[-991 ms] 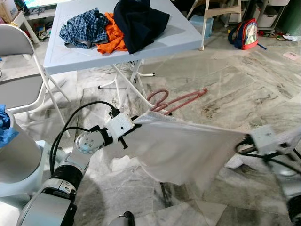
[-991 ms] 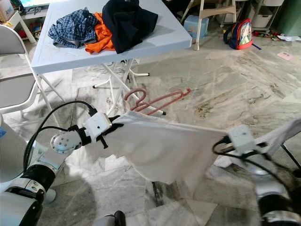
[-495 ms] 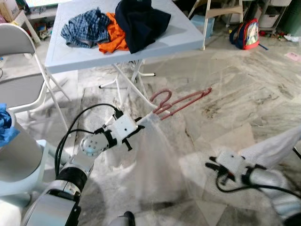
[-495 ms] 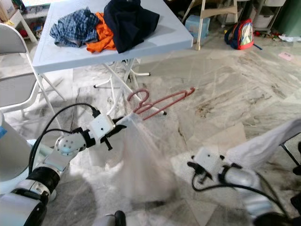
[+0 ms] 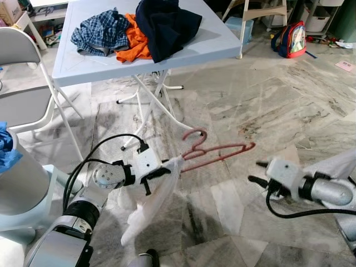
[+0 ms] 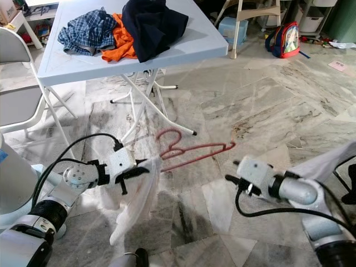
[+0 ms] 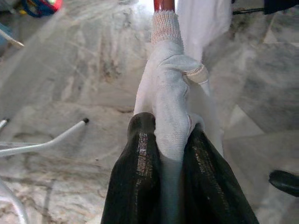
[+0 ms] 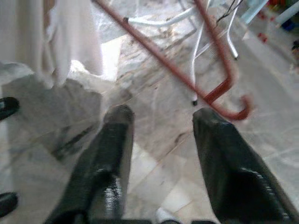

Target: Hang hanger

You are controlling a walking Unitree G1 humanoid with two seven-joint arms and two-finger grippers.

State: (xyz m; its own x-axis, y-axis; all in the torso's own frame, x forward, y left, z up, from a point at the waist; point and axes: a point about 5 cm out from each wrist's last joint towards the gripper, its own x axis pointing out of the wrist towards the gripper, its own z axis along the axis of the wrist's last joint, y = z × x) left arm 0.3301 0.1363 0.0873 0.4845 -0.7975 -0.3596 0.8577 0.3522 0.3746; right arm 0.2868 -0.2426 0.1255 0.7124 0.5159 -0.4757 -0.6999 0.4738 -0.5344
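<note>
While the left gripper point(image 5: 169, 167) pinches the white garment point(image 5: 153, 203) on the red hanger point(image 5: 217, 153) at centre frame, the right gripper's point(image 5: 255, 173) fingers point(image 8: 114, 154) stay spread.

I count one red hanger point(image 5: 217, 153) and two white cloths: one cloth behind my right gripper, the other and the hanger at my left gripper point(image 5: 167, 167). Past it, one surface point(image 5: 183, 53) bears three garments: plaid point(image 5: 100, 33), orange point(image 5: 130, 41), navy point(image 5: 167, 22). One folding chair point(image 5: 25, 72), one backpack point(image 5: 289, 39).
</note>
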